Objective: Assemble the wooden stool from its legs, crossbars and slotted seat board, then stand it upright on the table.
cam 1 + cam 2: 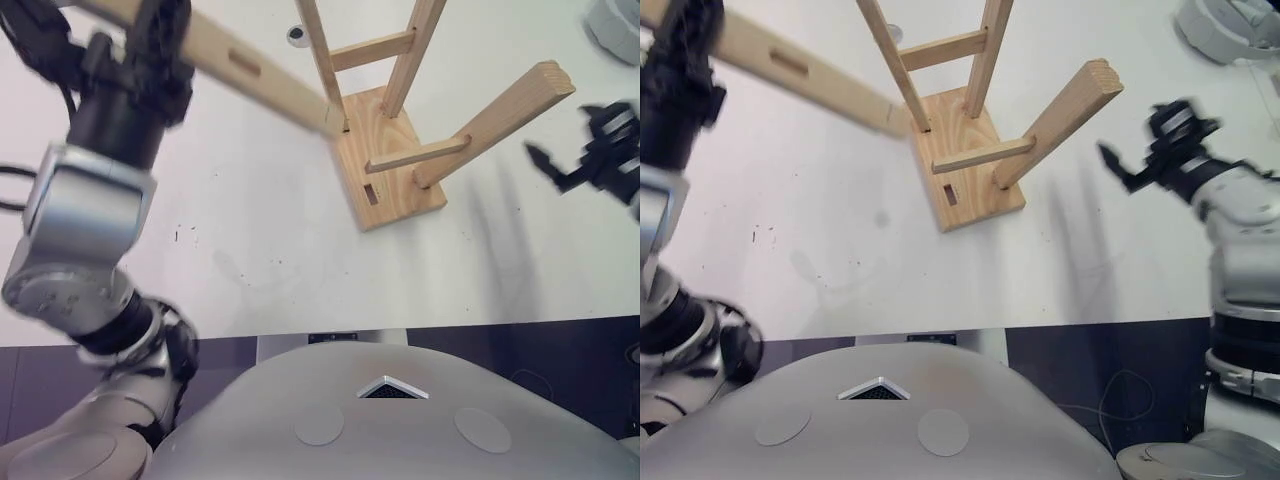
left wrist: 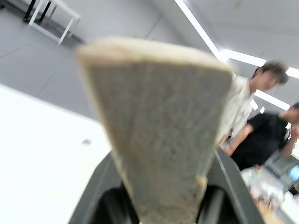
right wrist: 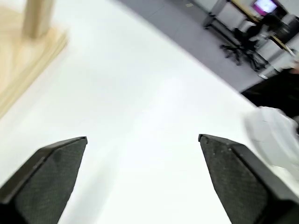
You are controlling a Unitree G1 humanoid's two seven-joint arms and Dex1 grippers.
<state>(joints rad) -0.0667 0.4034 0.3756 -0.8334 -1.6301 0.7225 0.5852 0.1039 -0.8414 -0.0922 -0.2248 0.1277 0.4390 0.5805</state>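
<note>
1. Where the seat board (image 1: 385,160) lies flat, three legs (image 1: 405,60) and two crossbars (image 1: 372,50) stand fitted.
2. The left gripper (image 1: 150,50) pinches a fourth leg (image 1: 250,75), tip at the board's left edge; the wrist view adds its end grain.
3. Right of the board, the right gripper (image 3: 143,137) holds its fingers (image 3: 46,177) spread, empty.

An office-like lab: ceiling strip lights (image 2: 196,23), grey floor (image 2: 28,60), desk (image 3: 233,7), swivel chair (image 3: 238,44), monitor (image 3: 265,5).

- Pale wooden slotted seat board (image 1: 975,205) lies flat on the white counter (image 1: 840,220).
- Long slotted wooden leg (image 1: 800,75) slants in from far left to its corner.
- Black right end effector (image 1: 1120,168) hovers right, fingers apart.
</note>
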